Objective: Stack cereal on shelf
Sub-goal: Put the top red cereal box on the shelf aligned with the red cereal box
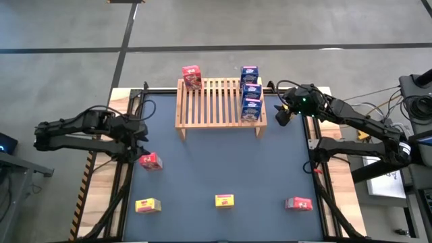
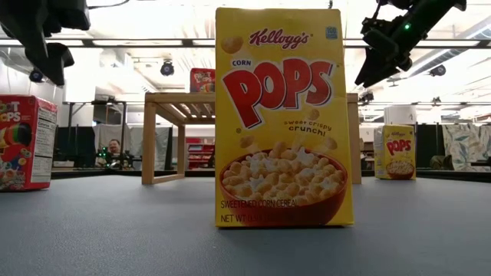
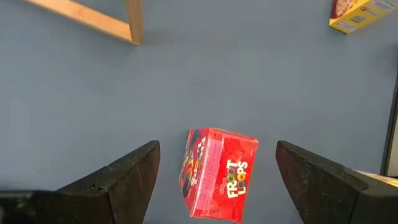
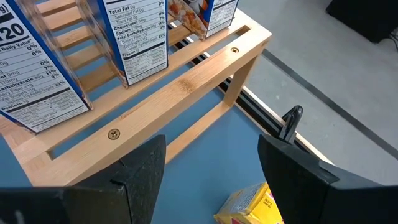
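The wooden shelf [image 1: 219, 101] stands at the table's far middle. On its slats stand a red cereal box [image 1: 192, 76] at the far left corner and three blue ones [image 1: 251, 91] in a row along its right end. Another red box [image 3: 217, 174] stands on the blue mat. My left gripper [image 3: 216, 148] hovers open above it, one finger on either side, not touching. My right gripper [image 4: 211, 155] hangs open beside the shelf's right end [image 4: 186, 81], above a yellow box [image 4: 249, 205] on the mat.
Near the table's front edge lie a yellow box [image 1: 148, 205] at the left, a yellow one [image 1: 225, 200] in the middle and a red one [image 1: 298, 203] at the right. The shelf's middle slats [image 1: 216, 101] are bare. Black rails run along both table sides.
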